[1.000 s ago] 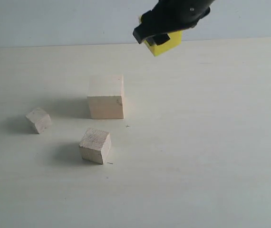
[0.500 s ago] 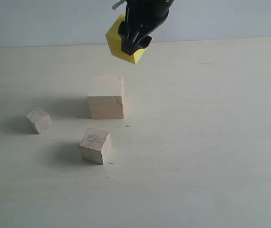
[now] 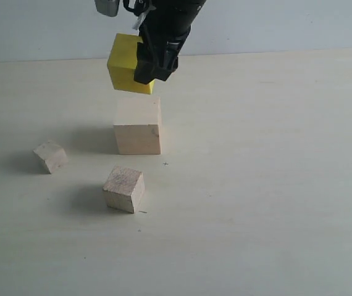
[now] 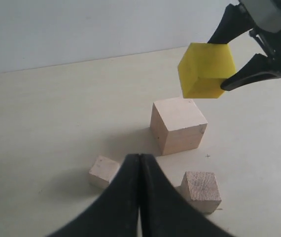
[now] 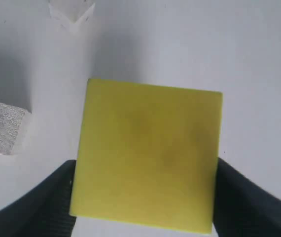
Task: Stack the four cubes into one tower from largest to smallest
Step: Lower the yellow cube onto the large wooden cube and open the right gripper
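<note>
The bright yellow cube (image 3: 125,61) hangs in the air just above the large pale wood cube (image 3: 138,126), slightly to its left and not touching it. My right gripper (image 3: 141,64) is shut on the yellow cube (image 5: 148,153), one black finger (image 5: 56,200) on each side. The medium wood cube (image 3: 124,189) lies in front of the large one, and the small wood cube (image 3: 50,156) lies to the left. My left gripper (image 4: 139,159) is shut on nothing, held high and well away from the cubes. In the right wrist view the large cube is hidden.
The cubes rest on a pale tabletop (image 3: 262,185) with a light wall (image 3: 299,24) behind it. The right arm (image 3: 163,18) reaches in from the top of the exterior view. The left arm is out of that view.
My right gripper has carried the yellow cube leftward and down, from the upper right to just above the large wood cube. The three wood cubes have not moved.
</note>
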Action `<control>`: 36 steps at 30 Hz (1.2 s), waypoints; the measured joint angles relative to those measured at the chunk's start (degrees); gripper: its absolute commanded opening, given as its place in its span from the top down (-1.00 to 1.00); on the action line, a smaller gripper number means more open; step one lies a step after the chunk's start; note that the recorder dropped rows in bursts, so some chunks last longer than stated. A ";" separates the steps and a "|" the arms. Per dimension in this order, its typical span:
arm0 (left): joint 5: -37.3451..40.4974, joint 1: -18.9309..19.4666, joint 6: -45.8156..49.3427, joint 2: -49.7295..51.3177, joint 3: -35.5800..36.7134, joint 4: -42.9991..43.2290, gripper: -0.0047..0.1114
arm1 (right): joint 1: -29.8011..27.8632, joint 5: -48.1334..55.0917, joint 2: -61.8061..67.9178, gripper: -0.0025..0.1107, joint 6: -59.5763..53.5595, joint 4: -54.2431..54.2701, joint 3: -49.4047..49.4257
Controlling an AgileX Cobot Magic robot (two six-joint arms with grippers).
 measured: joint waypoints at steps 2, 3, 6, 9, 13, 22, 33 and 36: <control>0.11 0.00 0.46 0.00 0.00 0.00 0.92 | 0.00 0.54 1.01 0.96 -1.16 0.00 -0.59; 0.14 0.00 0.63 0.00 0.00 0.00 0.92 | 0.00 0.81 1.54 0.96 -1.76 0.00 -0.84; 0.24 0.00 0.85 0.00 0.00 0.00 0.92 | 0.00 1.10 2.66 0.96 -3.19 -0.13 -1.11; 0.24 0.00 1.13 0.00 0.00 0.00 0.92 | 0.00 1.00 3.60 0.96 -4.73 0.26 -1.29; 0.34 0.00 1.25 0.00 0.00 0.00 0.92 | 0.00 0.87 4.73 0.96 -6.08 1.10 -1.39; 1.01 0.00 1.25 0.00 0.00 0.00 0.92 | -0.44 -0.16 6.88 0.96 -9.36 2.28 -1.50; 1.28 0.00 1.29 0.00 0.00 0.00 0.92 | -1.52 -0.96 8.64 0.96 -11.10 2.09 -1.50; 1.28 0.00 1.29 0.00 0.00 0.00 0.92 | -1.52 -1.46 8.64 0.96 -12.29 3.28 -1.50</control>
